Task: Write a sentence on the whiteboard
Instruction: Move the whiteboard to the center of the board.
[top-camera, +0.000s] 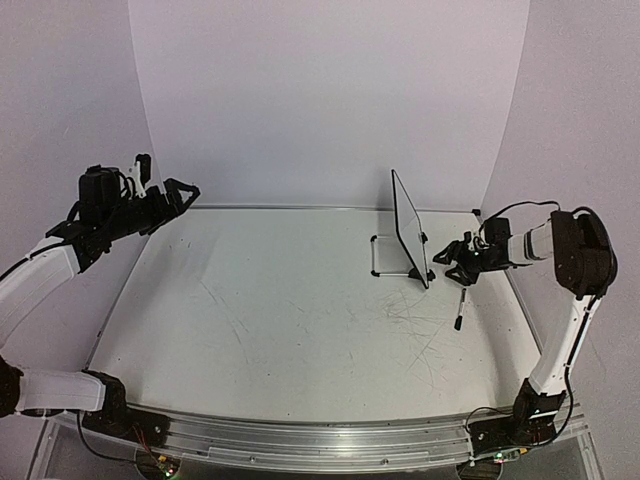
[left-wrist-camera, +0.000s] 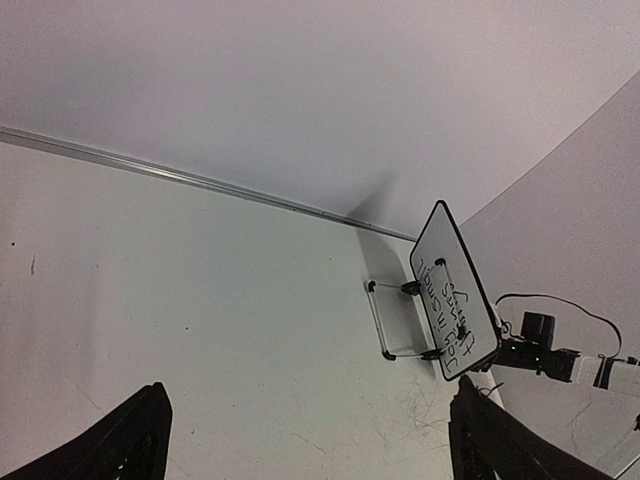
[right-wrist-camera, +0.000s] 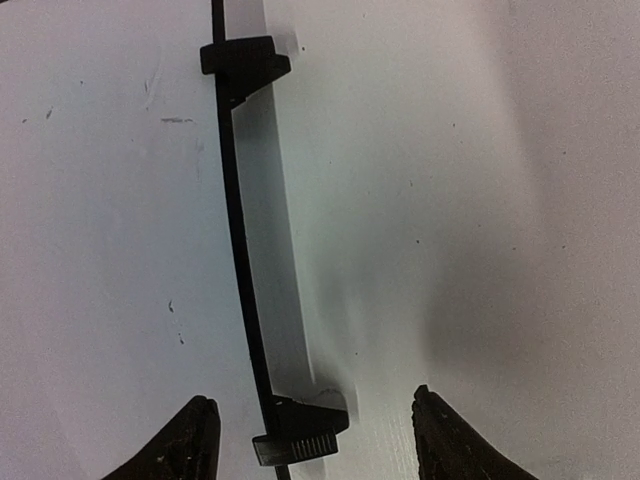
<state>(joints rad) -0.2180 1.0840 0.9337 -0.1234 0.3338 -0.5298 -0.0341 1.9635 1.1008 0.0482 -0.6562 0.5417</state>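
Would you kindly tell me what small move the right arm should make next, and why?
Probably back the right gripper straight away from the small black-framed whiteboard. The board already carries black handwritten lettering, the slim black-capped marker pen lies on the table, and the open jaws frame a black foot, so sideways drift could tip it.

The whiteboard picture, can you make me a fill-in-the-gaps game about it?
1. The whiteboard stands on the ___ side of the table.
2. The sentence on it is written in ___ ink.
3. The marker pen lies on the table, beside the ___ gripper.
4. The left gripper and the right gripper are both ___.
Missing words: right; black; right; open.
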